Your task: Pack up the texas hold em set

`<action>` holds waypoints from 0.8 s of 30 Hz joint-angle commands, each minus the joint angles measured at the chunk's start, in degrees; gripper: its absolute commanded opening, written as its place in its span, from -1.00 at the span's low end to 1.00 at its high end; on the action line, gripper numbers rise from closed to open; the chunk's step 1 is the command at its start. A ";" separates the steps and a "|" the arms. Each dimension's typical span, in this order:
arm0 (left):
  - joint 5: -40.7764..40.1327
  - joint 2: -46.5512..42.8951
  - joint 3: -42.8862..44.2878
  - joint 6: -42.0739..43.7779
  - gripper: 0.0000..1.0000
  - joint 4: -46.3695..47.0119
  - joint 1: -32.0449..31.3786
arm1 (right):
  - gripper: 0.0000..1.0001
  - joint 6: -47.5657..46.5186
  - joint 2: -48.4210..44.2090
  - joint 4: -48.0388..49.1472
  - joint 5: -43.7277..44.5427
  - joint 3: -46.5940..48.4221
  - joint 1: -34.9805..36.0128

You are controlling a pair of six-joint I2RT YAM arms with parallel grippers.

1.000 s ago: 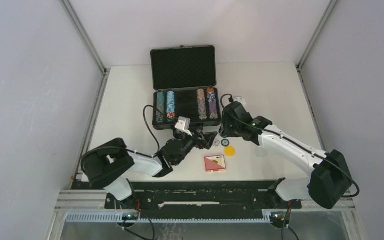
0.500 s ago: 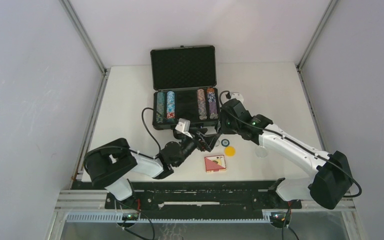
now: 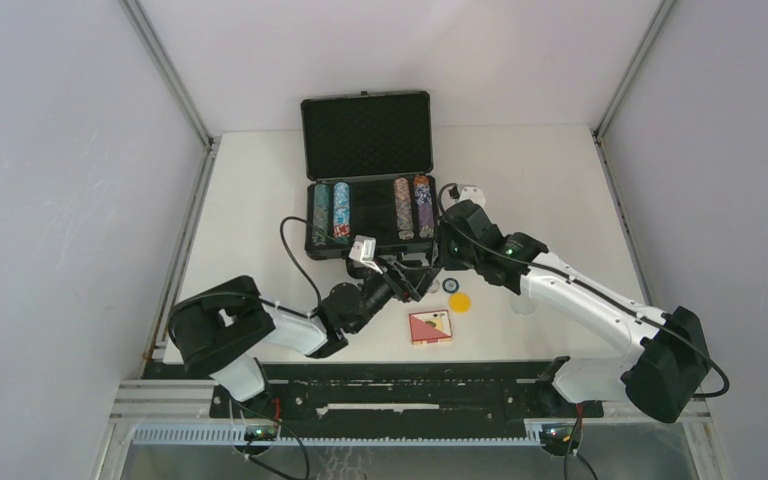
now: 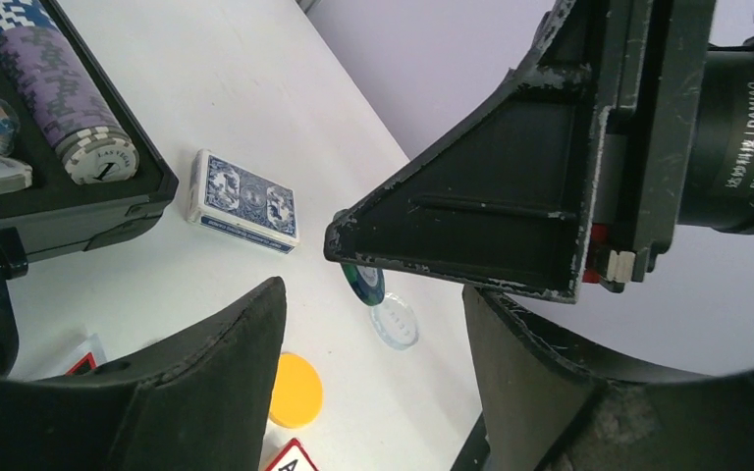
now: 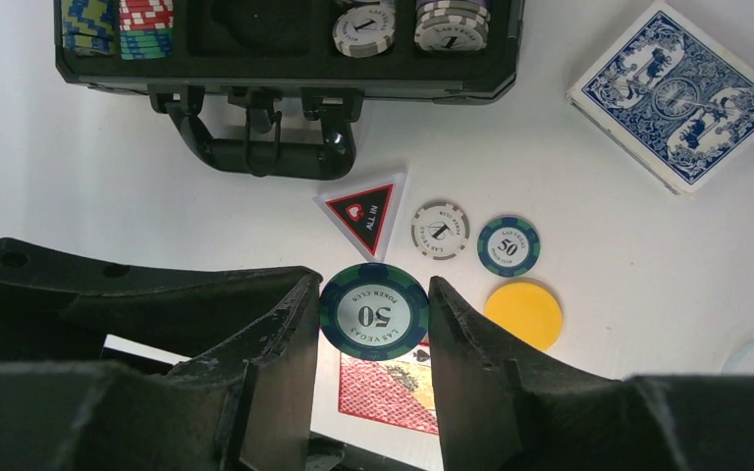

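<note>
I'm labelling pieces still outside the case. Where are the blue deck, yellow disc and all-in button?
blue deck [image 5: 674, 95]: right wrist view, middle of its patterned top face.
yellow disc [image 5: 522, 314]: right wrist view, centre of its face.
all-in button [image 5: 366, 213]: right wrist view, centre of the triangle.

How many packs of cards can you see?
2. The blue pack lies on the table just off the right corner of the case. The red pack lies nearer the robot, beside the yellow disc. Others may be hidden.
</note>
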 commanded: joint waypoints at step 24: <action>0.54 2.01 5.41 -2.65 -0.23 -1.19 -0.25 | -0.36 0.51 -1.36 1.62 0.71 2.39 1.88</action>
